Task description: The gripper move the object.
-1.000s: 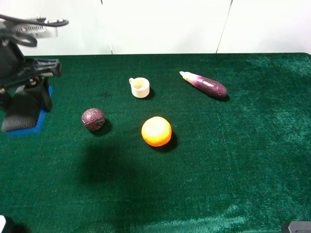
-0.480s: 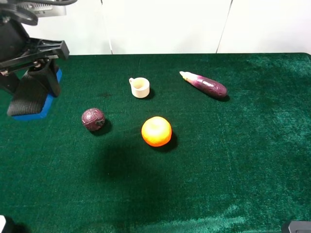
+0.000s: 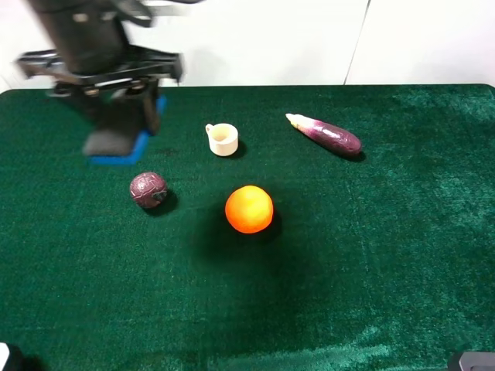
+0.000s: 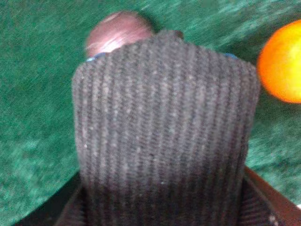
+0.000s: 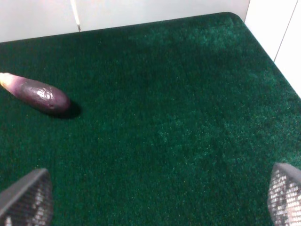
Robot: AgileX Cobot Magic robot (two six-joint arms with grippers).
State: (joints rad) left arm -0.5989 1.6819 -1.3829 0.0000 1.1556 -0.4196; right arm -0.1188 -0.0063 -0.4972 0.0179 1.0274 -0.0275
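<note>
You see the left gripper (image 3: pixel 122 108) with its jaws pinching the block (image 3: pixel 116 143), held off the table (image 3: pixel 348 255) near the ball (image 3: pixel 147 189); the right gripper's (image 5: pixel 153 202) jaws stand spread

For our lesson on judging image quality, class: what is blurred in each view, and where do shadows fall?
Exterior high: the left tool and its block are motion-smeared; the orange is crisp, with a soft shadow. Left wrist: the block fills the frame; the ball behind is soft. Right wrist: sharp, the eggplant casting a small shadow.
</note>
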